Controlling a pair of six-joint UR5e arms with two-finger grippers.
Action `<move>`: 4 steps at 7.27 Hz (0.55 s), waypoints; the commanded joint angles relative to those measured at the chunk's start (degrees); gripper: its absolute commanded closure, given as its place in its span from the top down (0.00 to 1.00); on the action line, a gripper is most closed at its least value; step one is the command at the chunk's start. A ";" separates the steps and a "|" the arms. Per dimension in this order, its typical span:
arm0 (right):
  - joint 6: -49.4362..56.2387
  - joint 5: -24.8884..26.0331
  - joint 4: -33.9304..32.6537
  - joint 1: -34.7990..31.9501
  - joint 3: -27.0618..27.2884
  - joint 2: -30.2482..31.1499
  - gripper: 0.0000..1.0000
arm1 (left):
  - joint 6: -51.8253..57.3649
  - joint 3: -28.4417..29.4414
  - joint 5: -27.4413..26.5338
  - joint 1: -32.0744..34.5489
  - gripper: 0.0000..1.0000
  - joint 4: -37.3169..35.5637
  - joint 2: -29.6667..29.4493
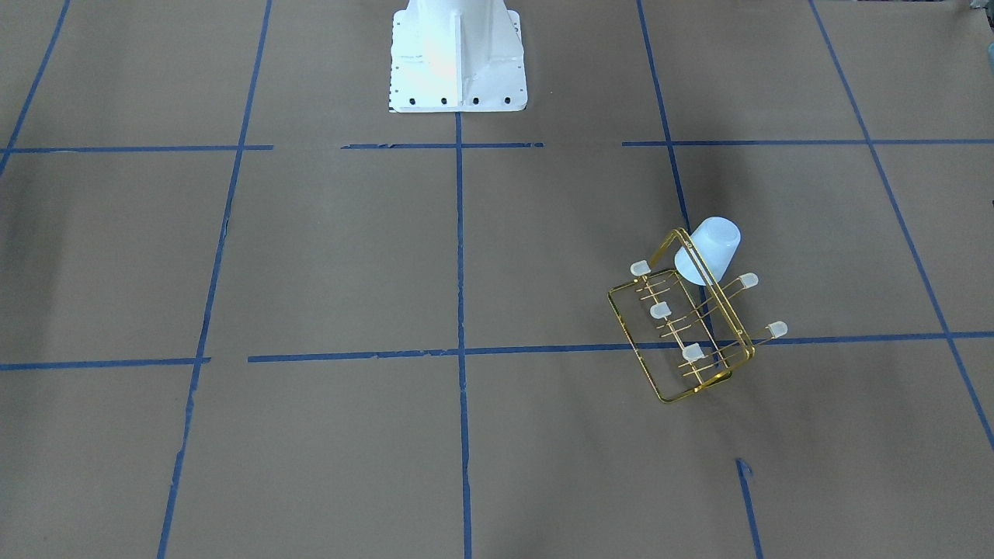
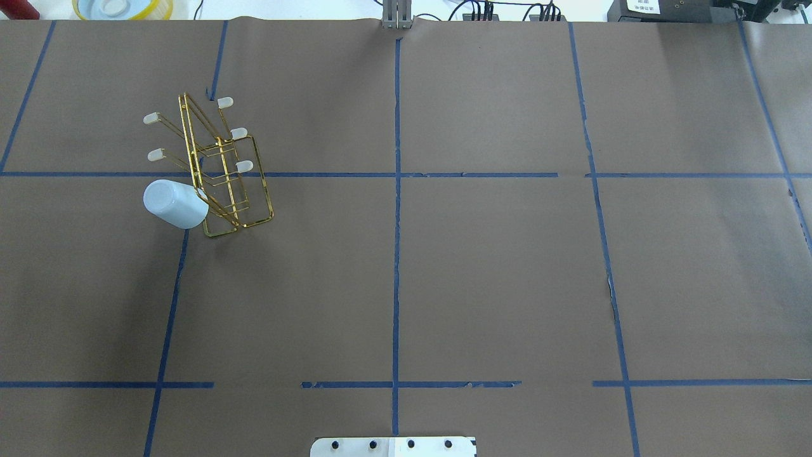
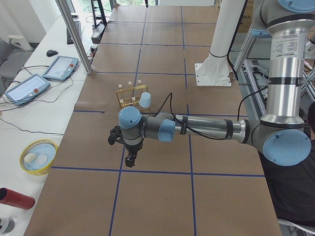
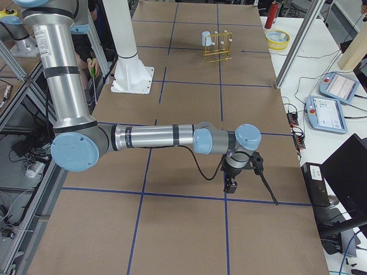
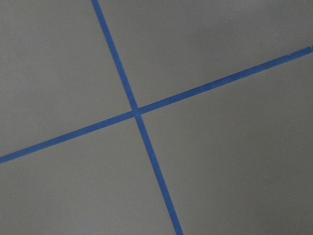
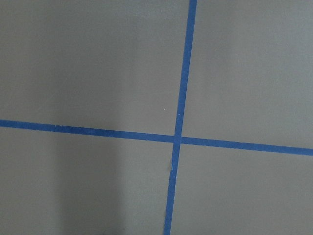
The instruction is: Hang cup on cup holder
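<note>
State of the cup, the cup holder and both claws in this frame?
cup: hung over one prong, tilted, base pointing outward
cup holder: upright on the table, five prong caps bare
left claw: away from the cup; open or shut cannot be told
right claw: away from the cup; open or shut cannot be told

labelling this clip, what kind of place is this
Most likely a robotics lab workcell: a brown-paper table gridded with blue tape, teach pendants beside it, and a robot arm over the table.
</note>
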State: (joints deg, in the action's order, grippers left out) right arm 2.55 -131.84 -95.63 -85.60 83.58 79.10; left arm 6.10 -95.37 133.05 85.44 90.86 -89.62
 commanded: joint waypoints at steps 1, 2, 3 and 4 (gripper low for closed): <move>-0.09 0.00 0.00 0.00 0.00 0.00 1.00 | 0.14 0.36 1.59 1.48 1.00 -4.63 -1.61; 0.00 0.00 0.00 0.00 0.00 0.00 1.00 | 0.32 0.54 1.60 1.57 1.00 -4.72 -1.44; 0.00 0.00 0.00 0.00 0.00 0.00 1.00 | 0.23 0.54 1.60 1.57 1.00 -4.81 -1.43; 0.00 0.00 0.00 0.00 0.00 0.00 1.00 | 0.49 0.54 1.68 1.57 1.00 -4.64 -1.09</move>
State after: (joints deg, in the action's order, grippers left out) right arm 2.54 -131.84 -95.62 -85.60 83.59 79.10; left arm 6.39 -94.88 134.64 86.96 86.19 -90.97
